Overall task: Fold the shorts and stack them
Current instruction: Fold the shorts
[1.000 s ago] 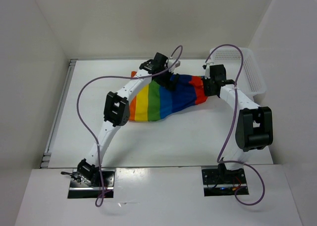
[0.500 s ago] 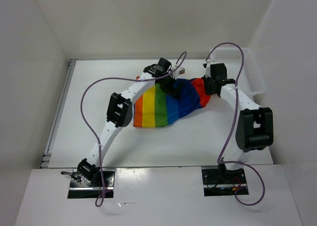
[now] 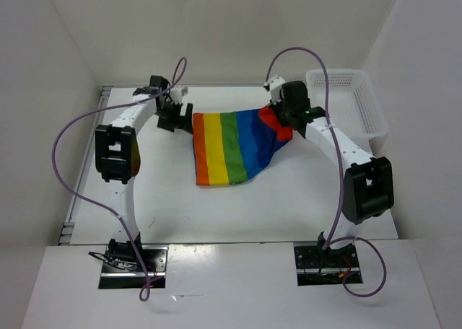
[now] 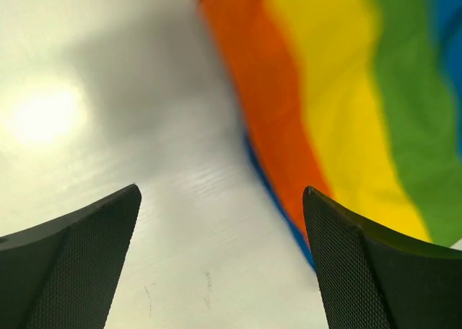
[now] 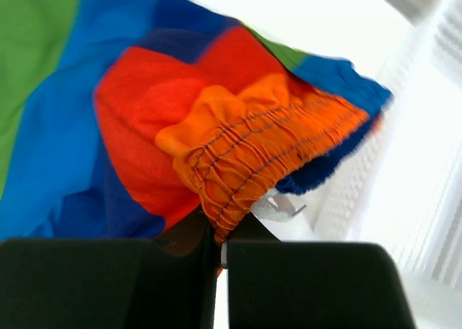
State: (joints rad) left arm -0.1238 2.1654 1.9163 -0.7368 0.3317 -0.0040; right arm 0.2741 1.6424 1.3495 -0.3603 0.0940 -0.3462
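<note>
Shorts [image 3: 231,145] lie L-R, waistband [image 5: 274,145] right, pinched by R gripper [image 5: 220,242]; L gripper [image 3: 175,118] spread.

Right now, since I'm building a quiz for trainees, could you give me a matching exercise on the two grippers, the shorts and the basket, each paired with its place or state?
Things
1. left gripper
2. right gripper
3. shorts
4. basket

Places or states
A. white mesh, at the far right of the table
B. shut on the gathered waistband
C. open, holding nothing, over bare table beside the cloth
D. rainbow-striped, spread out between the two arms

Pairs: 1-C, 2-B, 3-D, 4-A
</note>
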